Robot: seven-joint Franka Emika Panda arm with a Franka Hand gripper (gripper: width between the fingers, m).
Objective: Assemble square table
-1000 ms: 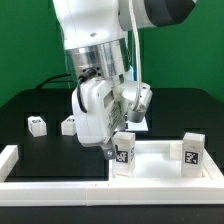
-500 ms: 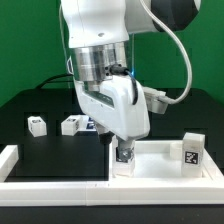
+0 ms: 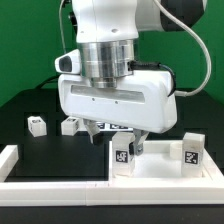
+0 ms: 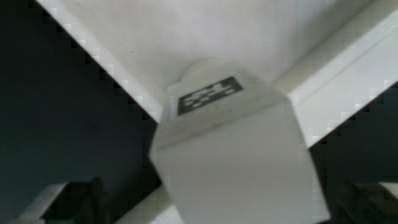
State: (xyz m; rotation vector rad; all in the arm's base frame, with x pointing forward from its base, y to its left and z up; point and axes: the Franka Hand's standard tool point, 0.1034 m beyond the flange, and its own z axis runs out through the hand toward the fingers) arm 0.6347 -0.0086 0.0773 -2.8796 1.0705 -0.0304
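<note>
The gripper [image 3: 124,143] is spread wide and holding nothing. It sits right over one leg [image 3: 122,155], with a finger on either side. The wrist view shows a dark gap between the leg [image 4: 231,150] and the fingers [image 4: 71,200], so nothing is touching.

That leg stands upright on the tabletop [image 3: 155,168], near its edge on the exterior view's left. I can't tell whether it's seated in a socket or just resting there. A second leg [image 3: 192,151] stands upright on the same tabletop, further to the exterior view's right. The two loose legs [image 3: 37,124] [image 3: 70,125] lie well apart from it on the black mat [image 3: 60,150].

My guess is the job right now is a grip-and-twist on that leg. If so:
- Keep the leg centred between the fingers.
- Come down far enough to catch the flat sides (not just the top corner).
- Close square on it. A lopsided squeeze would probably tip it.

Everything is smooth, hard-looking white plastic, so I'd expect it to be a bit slippery.
- The leg is a blocky post with flat faces and a black-and-white tag [image 4: 210,93] on the side.
- The tabletop is a flat slab.
- A long white rail [image 3: 60,190] runs along the front.
</note>
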